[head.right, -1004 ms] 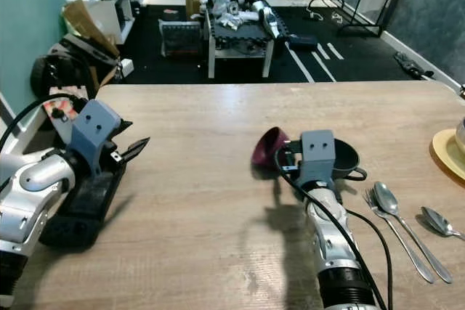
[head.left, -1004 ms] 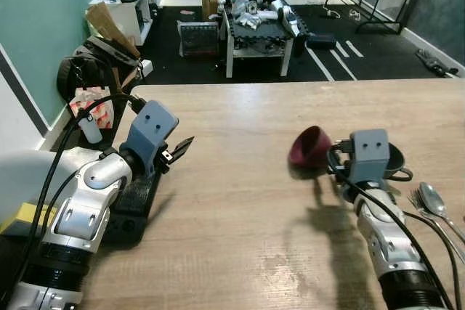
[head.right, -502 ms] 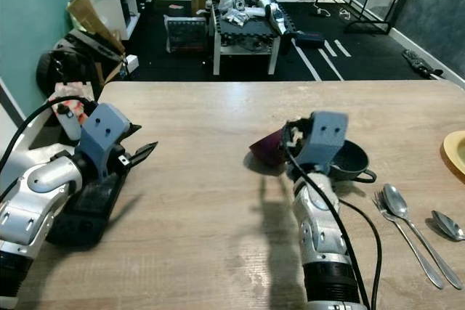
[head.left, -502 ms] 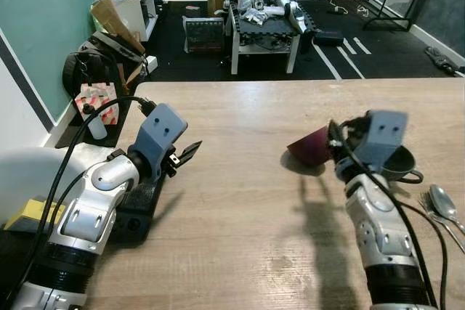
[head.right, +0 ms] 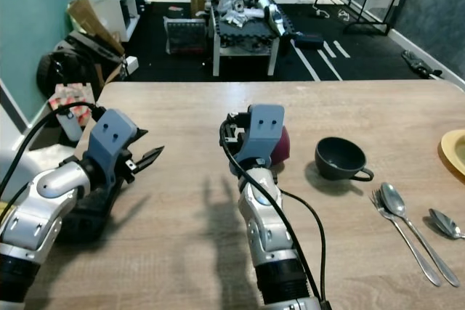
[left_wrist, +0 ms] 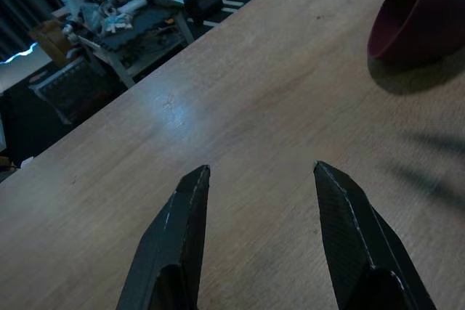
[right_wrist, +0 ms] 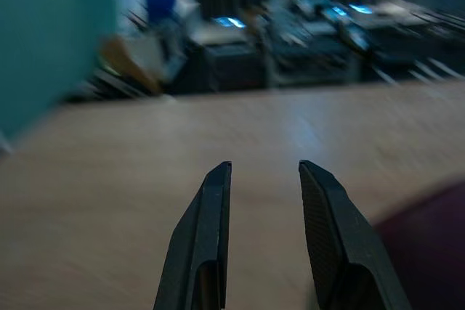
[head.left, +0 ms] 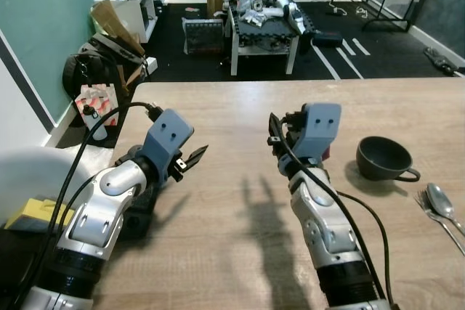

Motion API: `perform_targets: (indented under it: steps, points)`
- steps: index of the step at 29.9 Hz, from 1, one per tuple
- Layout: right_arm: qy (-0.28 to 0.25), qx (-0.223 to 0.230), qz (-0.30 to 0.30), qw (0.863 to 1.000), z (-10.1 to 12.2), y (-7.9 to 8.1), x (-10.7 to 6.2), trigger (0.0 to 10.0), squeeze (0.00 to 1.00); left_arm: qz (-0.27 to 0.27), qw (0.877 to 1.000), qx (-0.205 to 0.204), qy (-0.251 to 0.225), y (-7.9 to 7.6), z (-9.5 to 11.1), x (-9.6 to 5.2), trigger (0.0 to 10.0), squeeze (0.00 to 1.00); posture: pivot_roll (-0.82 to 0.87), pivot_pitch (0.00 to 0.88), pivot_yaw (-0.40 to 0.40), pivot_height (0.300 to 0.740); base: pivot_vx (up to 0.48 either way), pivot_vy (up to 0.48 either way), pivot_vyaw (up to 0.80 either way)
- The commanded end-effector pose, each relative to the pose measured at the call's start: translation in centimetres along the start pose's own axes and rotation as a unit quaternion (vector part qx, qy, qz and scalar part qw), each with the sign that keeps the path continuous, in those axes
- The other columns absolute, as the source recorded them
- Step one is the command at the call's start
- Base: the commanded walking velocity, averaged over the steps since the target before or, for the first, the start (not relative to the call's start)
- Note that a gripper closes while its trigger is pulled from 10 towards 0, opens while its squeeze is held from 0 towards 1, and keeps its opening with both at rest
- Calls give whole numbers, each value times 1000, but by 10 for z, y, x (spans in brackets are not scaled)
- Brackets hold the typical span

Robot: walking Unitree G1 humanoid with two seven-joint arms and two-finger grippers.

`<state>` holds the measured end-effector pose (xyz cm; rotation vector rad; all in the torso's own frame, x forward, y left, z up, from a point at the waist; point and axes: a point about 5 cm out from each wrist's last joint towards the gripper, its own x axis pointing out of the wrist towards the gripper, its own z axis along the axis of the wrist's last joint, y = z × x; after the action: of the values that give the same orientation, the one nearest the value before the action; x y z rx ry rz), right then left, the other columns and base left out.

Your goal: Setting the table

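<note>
Wooden table bears grey cup (maroon bowl nearby).

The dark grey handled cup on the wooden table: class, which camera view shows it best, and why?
The right eye view: the dark grey handled cup sits whole and unobstructed, handle visible. The left eye view shows it equally whole, nearer the frame's edge. I cannot make it out in either wrist view.

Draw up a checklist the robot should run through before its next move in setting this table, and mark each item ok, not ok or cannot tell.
1. Right gripper free to grasp: ok, open on nothing.
2. Left gripper free: ok, open over bare table.
3. Maroon bowl located: ok, beside the right wrist.
4. Maroon bowl upright: cannot tell, mostly hidden.
5. Dark cup upright: ok.
6. Spoon and fork within view: ok.
</note>
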<state>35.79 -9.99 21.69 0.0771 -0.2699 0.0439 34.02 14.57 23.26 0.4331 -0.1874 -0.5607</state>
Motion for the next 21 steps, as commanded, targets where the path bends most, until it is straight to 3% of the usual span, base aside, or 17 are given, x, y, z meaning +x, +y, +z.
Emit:
perform_targets:
  steps: [1, 5, 11, 18, 21]
  points:
    - [5, -11, -24, 1000, -6, 0, 1, 10000, 0, 3, 1000, -7, 8, -2, -4, -3, 10000, 0, 155, 113, 83, 740, 0, 0, 0]
    - [2, -18, -39, 999, -7, 1, 4, 10000, 0, 2, 1000, -9, 9, -3, -5, -5, 10000, 0, 155, 113, 83, 740, 0, 0, 0]
    - [0, 16, -7, 1000, -9, 18, 10, 10000, 0, 2, 1000, -12, 8, -4, -5, -6, 10000, 0, 162, 115, 86, 740, 0, 0, 0]
    - [29, -15, -3, 999, -16, 32, 19, 10000, 0, 4, 1000, -13, 10, -3, -5, -6, 10000, 0, 168, 120, 92, 740, 0, 0, 0]
    - [66, -39, -45, 996, -26, 33, 24, 10000, 0, 4, 1000, -16, 10, -4, -4, -6, 10000, 0, 173, 122, 95, 740, 0, 0, 0]
